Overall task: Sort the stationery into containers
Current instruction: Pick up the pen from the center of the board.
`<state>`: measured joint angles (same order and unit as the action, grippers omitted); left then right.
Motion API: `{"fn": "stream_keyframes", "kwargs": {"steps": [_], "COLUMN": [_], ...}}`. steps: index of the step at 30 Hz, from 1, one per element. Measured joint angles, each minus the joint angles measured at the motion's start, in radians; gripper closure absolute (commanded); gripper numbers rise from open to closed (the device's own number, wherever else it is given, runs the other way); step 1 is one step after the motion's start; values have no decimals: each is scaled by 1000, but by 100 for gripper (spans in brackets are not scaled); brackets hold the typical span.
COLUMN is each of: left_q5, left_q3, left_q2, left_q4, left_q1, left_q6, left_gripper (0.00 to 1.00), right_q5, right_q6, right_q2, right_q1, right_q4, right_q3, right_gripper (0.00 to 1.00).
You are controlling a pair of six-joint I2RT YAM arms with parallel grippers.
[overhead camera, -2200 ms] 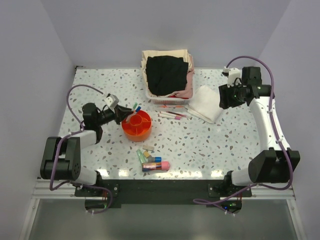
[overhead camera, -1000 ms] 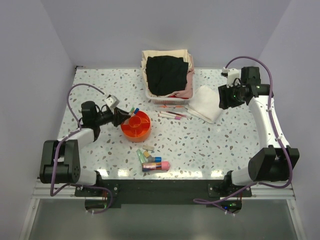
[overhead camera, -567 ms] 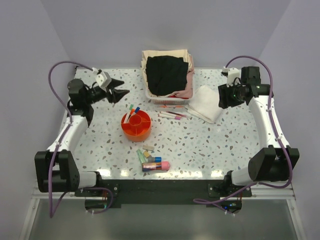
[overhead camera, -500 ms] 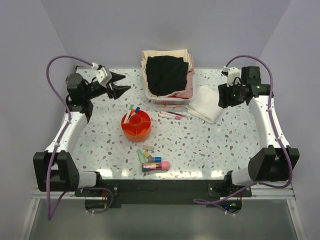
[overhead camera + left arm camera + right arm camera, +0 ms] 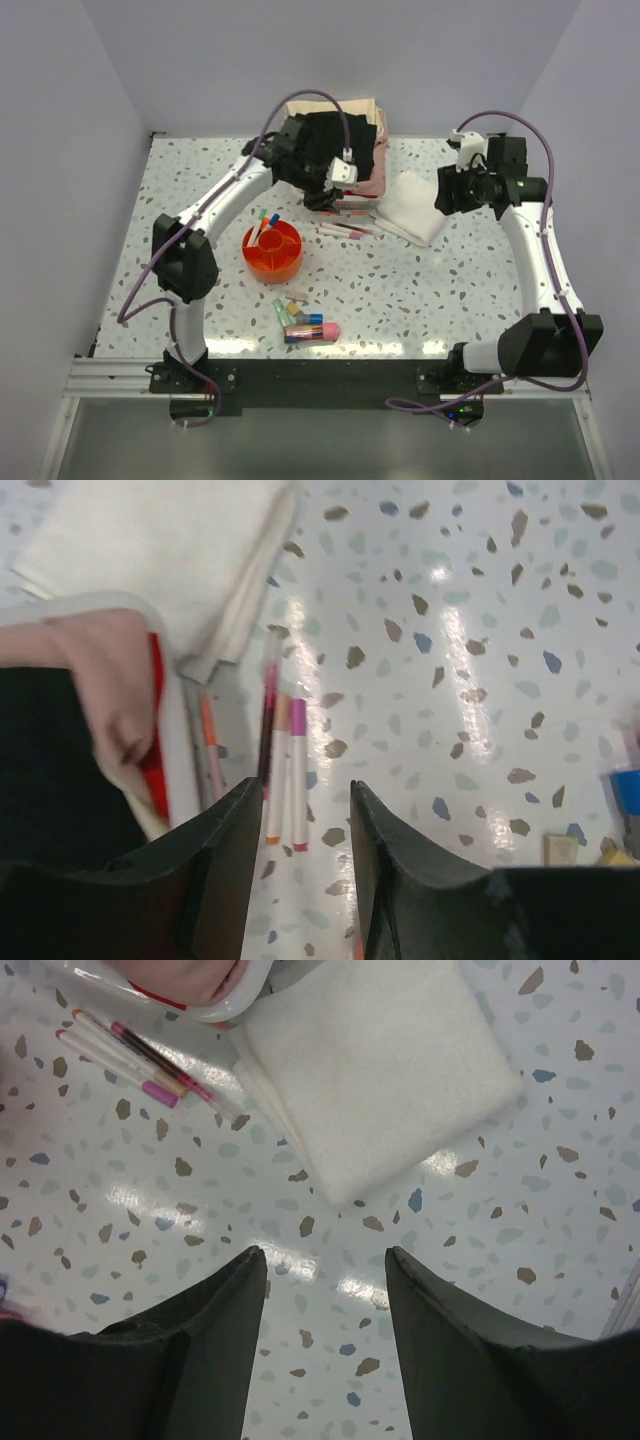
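While the left gripper (image 5: pixel 305 825) is hovering with its jaws partly apart and empty, it's sitting right over the thin white pens (image 5: pixel 297 760) with pink and orange caps lying side by side beside the white basket (image 5: pixel 292 120). So I'm guessing a pick is next: drop, pinch one slim smooth barrel, carry it to the round orange divided tray (image 5: pixel 273 262). The right gripper (image 5: pixel 325 1300) is hanging half open, empty, over the soft folded cloth (image 5: pixel 375 1070).

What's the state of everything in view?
left claw, open, empty
right claw, open, empty
orange tray, three pens leaning in it
pens by the basket, lying loose on table
near pile of stationery, loose on table
white cloth, folded
clothes basket, filled
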<state>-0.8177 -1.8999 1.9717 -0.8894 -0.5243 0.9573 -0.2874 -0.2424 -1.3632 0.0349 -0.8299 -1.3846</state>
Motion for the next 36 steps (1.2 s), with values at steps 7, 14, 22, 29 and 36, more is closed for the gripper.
{"fn": "stream_keyframes", "kwargs": {"steps": [7, 14, 22, 29, 36], "left_q5": [160, 241, 303, 350, 363], "left_q3": [0, -3, -39, -81, -94], "left_q2": [101, 191, 301, 349, 371], "left_q4": [-137, -135, -103, -69, -50], "left_q1": [-90, -108, -119, -121, -122], "left_q6": [103, 140, 135, 134, 127], "left_gripper": [66, 69, 68, 68, 67], "right_q5": [-23, -47, -69, -70, -70], "right_q6": [79, 97, 97, 94, 93], "right_q2": [109, 113, 113, 113, 113], "right_q1": [0, 0, 0, 0, 0], "right_q4": [38, 43, 53, 68, 69], "right_q3": [50, 60, 80, 112, 131], "right_gripper": [44, 44, 44, 44, 44]}}
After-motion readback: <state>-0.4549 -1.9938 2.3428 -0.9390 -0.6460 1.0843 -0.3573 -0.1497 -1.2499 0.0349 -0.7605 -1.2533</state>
